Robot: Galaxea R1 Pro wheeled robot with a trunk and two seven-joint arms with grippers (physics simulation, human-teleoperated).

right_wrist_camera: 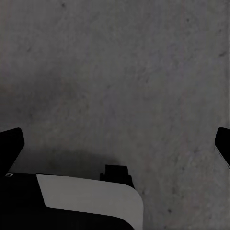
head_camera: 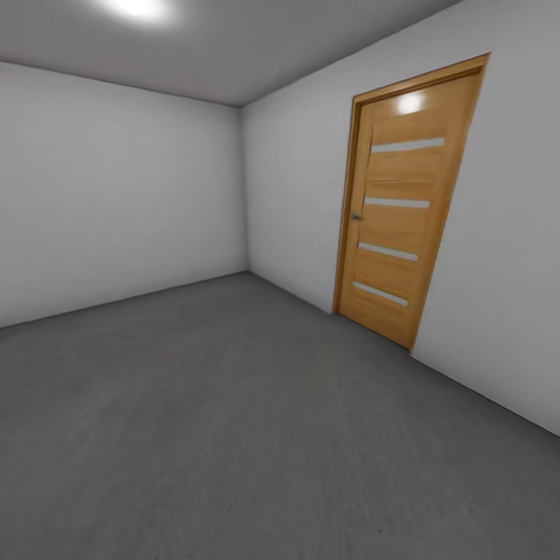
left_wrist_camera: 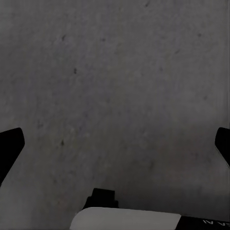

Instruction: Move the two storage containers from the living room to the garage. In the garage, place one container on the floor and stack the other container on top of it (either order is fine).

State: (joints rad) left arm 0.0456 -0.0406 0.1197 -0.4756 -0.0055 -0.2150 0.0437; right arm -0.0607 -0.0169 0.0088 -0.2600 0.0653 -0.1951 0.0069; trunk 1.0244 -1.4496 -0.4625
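Observation:
The two storage containers are out of view. The head view looks into a bare room with pale grey walls, which looks like the garage, with its dark grey speckled floor (head_camera: 233, 435). In the left wrist view, my left gripper (left_wrist_camera: 115, 143) hangs open over that floor (left_wrist_camera: 115, 72), its black fingertips (left_wrist_camera: 9, 146) wide apart with nothing between them. The right wrist view has my right gripper (right_wrist_camera: 115, 143) open too, its fingertips (right_wrist_camera: 9, 143) spread over bare concrete (right_wrist_camera: 124, 72) and holding nothing.
A shut light-wood door (head_camera: 400, 210) with horizontal frosted strips stands in the right wall. The walls meet in a corner (head_camera: 243, 194) straight ahead. A white and black part of my own body (right_wrist_camera: 91, 196) sits below the right gripper, and a similar part (left_wrist_camera: 129, 218) below the left.

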